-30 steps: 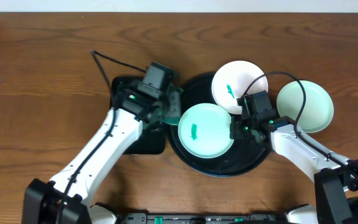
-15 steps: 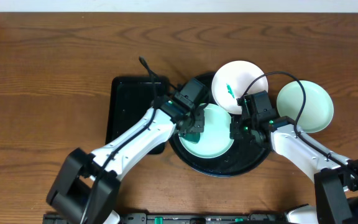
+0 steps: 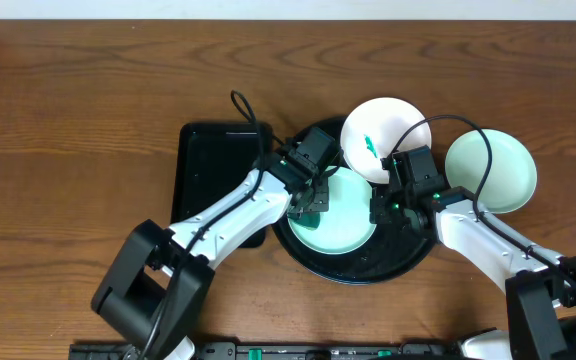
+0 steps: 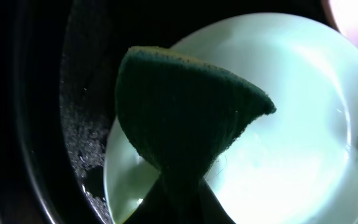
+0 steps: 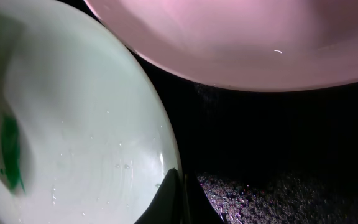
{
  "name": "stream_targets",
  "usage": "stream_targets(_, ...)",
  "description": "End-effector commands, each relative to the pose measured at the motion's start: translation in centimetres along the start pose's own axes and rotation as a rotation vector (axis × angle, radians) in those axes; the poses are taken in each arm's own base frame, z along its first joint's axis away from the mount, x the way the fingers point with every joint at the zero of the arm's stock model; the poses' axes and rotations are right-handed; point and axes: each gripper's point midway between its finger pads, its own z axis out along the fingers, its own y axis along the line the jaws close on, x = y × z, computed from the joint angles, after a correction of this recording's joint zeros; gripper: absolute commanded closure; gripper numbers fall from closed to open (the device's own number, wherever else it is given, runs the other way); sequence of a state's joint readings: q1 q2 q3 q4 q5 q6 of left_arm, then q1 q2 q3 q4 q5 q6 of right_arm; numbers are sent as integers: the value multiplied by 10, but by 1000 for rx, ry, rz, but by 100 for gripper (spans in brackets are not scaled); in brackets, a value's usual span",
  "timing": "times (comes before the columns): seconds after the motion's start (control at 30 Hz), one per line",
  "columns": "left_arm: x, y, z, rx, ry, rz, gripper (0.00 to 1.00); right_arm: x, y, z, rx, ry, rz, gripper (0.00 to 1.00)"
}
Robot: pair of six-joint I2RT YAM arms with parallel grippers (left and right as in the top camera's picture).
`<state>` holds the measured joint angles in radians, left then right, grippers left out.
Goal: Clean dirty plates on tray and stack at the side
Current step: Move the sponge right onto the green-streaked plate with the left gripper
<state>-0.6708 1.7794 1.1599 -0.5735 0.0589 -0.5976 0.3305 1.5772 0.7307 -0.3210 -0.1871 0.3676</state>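
The left hand is clamped narrow on a dark green sponge, which fans out below the fingers and sits low over the mint plate. That plate lies inside the round tray, toward the tray's 9 o'clock side. From the left wrist the sponge covers the plate's 9 o'clock half, and whether it actually presses on the surface I cannot tell.

The relation that matters is sponge to smear. The right wrist view shows the green mark as a short streak running about 12 to 6 o'clock near the plate's middle. It is hidden behind the sponge in the left wrist view. My judgement is that the mark lies under the sponge or just off its 3 o'clock edge, so a short wipe toward 3 o'clock, across the streak, should catch it.

The right hand is closed to a point at the plate's 3 o'clock rim. Whether it pinches the rim or only braces it is unclear. The left hand is the nearer one to the mark.

The white plate overlaps the round tray's rim at about 1 o'clock, its smear uncleaned. A second mint plate rests on the table at the tray's 3 o'clock. A rectangular tray lies at 9 o'clock
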Motion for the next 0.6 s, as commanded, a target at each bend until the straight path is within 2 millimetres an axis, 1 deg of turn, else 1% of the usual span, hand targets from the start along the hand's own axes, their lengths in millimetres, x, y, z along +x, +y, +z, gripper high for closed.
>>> stream_targets(0.0, -7, 4, 6, -37, -26, -6, 93, 9, 0, 4, -3, 31, 14, 99)
stream_targets(0.27, -1, 9, 20, -62, 6, -5, 93, 9, 0, 4, -2, 34, 14, 99)
stream_targets(0.57, 16, 21, 51, -120, 82, -1, 92, 9, 0, 4, -2, 34, 14, 99)
